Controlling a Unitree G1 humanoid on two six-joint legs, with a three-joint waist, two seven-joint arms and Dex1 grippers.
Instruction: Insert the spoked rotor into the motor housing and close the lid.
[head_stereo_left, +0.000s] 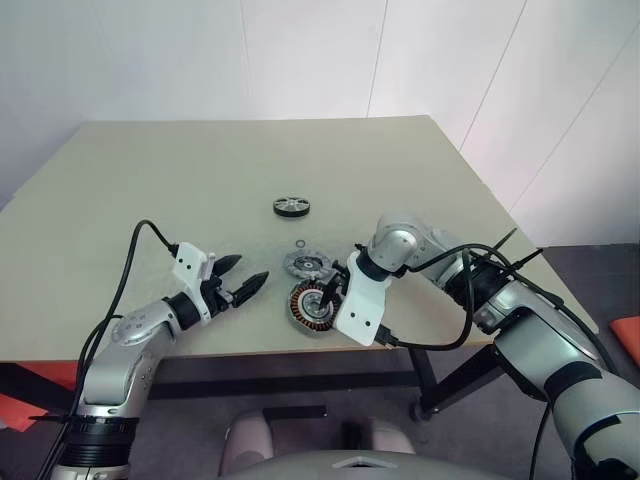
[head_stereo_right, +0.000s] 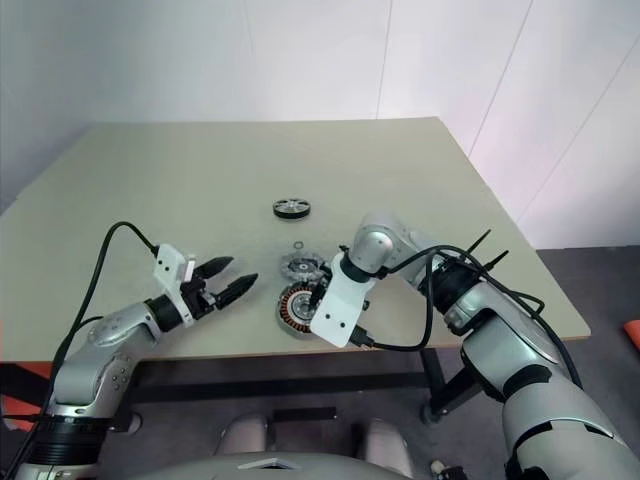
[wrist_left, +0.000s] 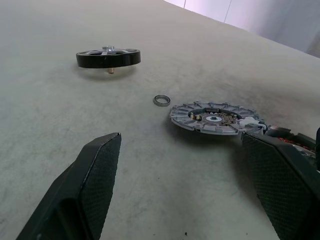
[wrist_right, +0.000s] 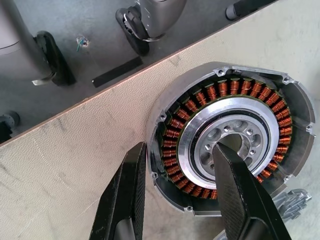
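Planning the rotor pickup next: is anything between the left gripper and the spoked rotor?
Nothing visible. Bare table lies between the open left gripper and the spoked rotor; the small ring and lid sit off to the right.

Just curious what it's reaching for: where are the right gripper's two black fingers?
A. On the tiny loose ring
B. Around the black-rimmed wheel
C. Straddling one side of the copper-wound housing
C: one of the right gripper's fingers is outside the motor housing rim, the other over its silvery centre.
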